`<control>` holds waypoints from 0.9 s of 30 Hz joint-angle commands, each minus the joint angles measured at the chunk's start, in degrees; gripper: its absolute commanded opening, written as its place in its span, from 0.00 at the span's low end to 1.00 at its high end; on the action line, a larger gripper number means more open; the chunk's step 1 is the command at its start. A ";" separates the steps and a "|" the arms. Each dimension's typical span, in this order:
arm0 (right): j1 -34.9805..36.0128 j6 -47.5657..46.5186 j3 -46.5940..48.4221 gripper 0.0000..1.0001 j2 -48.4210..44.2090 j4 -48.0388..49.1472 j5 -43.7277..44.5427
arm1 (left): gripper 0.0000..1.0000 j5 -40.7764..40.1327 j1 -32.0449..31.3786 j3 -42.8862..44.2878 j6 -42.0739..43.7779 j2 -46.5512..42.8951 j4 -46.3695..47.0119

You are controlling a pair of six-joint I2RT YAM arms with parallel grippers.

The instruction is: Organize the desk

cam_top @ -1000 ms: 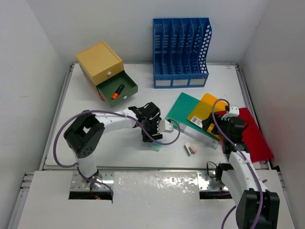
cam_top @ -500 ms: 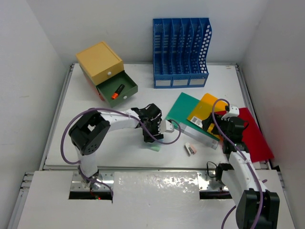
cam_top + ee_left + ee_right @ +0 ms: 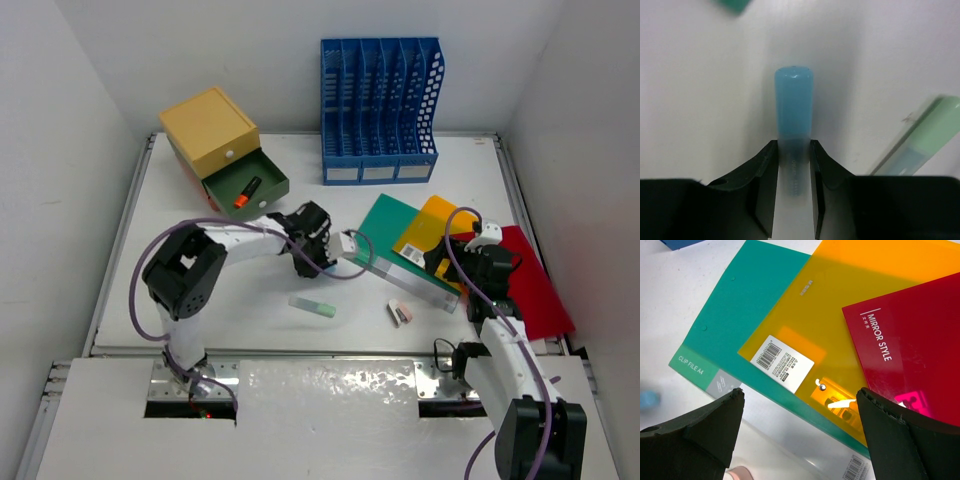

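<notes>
Left claw (image 3: 792, 150) has swung back from the pale green stick (image 3: 314, 304) toward the drawer box (image 3: 210, 125), now pinching a blue pen (image 3: 793, 105) (light, slick; mid-barrel suits it). Right claw (image 3: 800, 395) hangs spread above the folders (image 3: 850, 300). White counter (image 3: 460, 170), stiff and smooth, underlies everything.

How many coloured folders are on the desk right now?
3. The green folder lies leftmost, the orange folder overlaps it, and the red folder lies over the orange one, rightmost. A clear sleeve overlaps the green one's near edge; others may be hidden beneath.
</notes>
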 commanded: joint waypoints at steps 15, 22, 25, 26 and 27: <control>-0.27 -0.34 0.08 0.91 -0.32 2.44 -0.31 | 0.00 -6.56 28.50 16.35 -9.59 -15.82 -0.25; -0.27 -0.43 0.34 0.91 -0.50 2.00 -0.40 | 0.07 -7.81 32.20 16.62 -8.26 -8.44 4.32; -0.27 -0.60 0.34 0.91 -0.59 1.82 -0.31 | 0.25 -7.63 32.29 16.00 -8.44 -9.05 5.73; -0.27 -0.60 0.34 0.91 -0.41 2.00 -0.31 | 0.29 -7.89 32.29 16.00 -8.53 -9.57 6.25; -0.27 -0.60 0.34 0.91 -0.32 2.08 -0.31 | 0.38 -8.24 32.29 16.18 -8.53 -9.84 6.43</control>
